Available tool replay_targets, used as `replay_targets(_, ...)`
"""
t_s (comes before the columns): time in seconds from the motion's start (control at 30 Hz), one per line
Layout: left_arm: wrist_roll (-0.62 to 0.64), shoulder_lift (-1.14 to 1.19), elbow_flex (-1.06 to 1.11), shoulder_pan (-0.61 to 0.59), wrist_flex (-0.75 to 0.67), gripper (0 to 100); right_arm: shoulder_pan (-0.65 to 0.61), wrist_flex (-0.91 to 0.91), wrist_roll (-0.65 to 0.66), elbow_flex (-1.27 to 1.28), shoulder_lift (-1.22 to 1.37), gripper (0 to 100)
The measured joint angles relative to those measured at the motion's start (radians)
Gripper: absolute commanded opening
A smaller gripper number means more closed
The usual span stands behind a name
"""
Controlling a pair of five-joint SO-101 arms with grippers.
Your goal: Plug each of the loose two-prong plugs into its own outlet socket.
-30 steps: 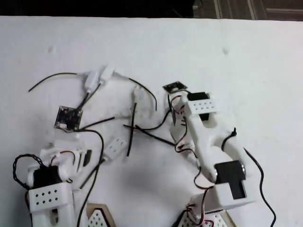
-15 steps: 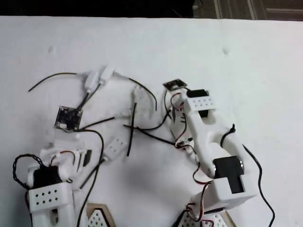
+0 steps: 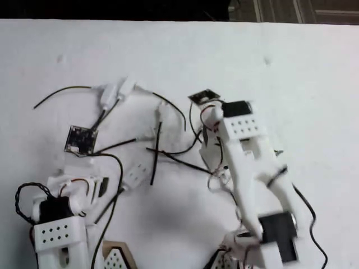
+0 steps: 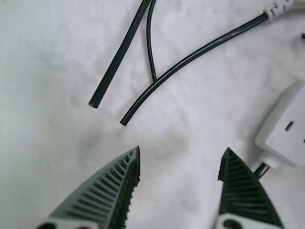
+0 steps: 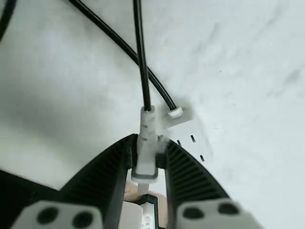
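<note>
the right gripper [image 5: 147, 145] is clamped tight on a white two-prong plug with a black cord [image 5: 147, 138], held low over the white table [image 5: 248, 57] near its middle. a small white outlet socket block [image 5: 189, 130] lies just beside the plug. the left gripper [image 4: 182, 153] hangs wide open above bare table near the front edge with nothing between its ribbed jaws, a second white rectangular socket block [image 4: 285, 128] lying just beside its darker jaw and two cut black cable ends [image 4: 95, 101] a little beyond the tips.
</note>
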Motion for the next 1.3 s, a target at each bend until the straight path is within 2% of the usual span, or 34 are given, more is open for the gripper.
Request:
replay_targets(0.1, 0.069, 0.0, -0.031, 0.0, 0.0, 27, -0.032, 0.04, -0.017, 0.0, -0.166, 1.7)
replay_targets(0.2, 0.132, 0.0, -0.084, 0.0, 0.0, 27, -0.086, 0.046, -0.092, 0.0, -0.313, 1.7)
replay_targets(0.4, 0.242, 0.0, -0.23, 0.0, 0.0, 27, -0.29, 0.046, -0.233, 0.0, -0.522, 1.7)
replay_targets(0.57, 0.348, 0.0, -0.385, 0.009, 0.032, 27, -0.453, -0.037, -0.351, 0.0, -0.623, 1.7)
replay_targets(0.67, 0.394, -0.006, -0.473, 0.094, 0.084, 27, -0.528, -0.103, -0.377, 0.012, -0.661, 1.7)
replay_targets(0.93, 0.457, -0.008, -0.592, 0.443, 0.172, 27, -0.649, -0.273, -0.381, 0.196, -0.77, 1.7)
replay_targets(1.3, 0.451, -0.02, -0.598, 0.738, 0.213, 27, -0.666, -0.393, -0.384, 0.394, -0.856, 1.7)
